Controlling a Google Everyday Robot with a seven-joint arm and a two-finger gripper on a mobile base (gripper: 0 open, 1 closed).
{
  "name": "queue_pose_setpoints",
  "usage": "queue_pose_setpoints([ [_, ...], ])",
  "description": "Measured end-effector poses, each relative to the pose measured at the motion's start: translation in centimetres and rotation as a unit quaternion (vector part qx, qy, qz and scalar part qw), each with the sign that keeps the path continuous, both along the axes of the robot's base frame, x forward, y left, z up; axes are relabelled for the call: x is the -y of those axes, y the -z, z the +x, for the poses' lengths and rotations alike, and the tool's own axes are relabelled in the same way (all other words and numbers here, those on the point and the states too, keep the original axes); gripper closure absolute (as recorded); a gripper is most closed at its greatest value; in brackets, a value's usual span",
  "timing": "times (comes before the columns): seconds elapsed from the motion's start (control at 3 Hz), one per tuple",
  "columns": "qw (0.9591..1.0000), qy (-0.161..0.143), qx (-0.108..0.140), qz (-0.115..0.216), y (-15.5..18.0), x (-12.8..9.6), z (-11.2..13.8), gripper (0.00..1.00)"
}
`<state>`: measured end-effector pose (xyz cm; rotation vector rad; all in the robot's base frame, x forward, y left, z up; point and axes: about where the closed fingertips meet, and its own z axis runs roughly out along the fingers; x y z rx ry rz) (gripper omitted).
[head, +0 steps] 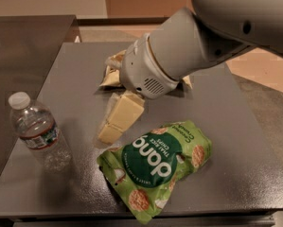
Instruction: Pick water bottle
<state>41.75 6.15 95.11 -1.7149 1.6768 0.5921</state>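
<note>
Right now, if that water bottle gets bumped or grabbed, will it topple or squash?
Standing upright, tall and narrow, the water bottle would probably tip from a sideways nudge, then perhaps roll. Its thin ribbed plastic likely dents under a hard squeeze. The gripper hangs apart from it, beside the green snack bag.

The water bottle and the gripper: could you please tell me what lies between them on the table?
Nothing does. The camera view shows only bare grey table between the water bottle, upright near the left edge, and the gripper at mid-table.
</note>
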Motion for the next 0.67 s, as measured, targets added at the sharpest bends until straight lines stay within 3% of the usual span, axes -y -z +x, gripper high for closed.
queue_pose_setpoints([
  [0.67,0.9988,-0.034,-0.012,0.034,0.8,-5.9,-4.3,0.00],
])
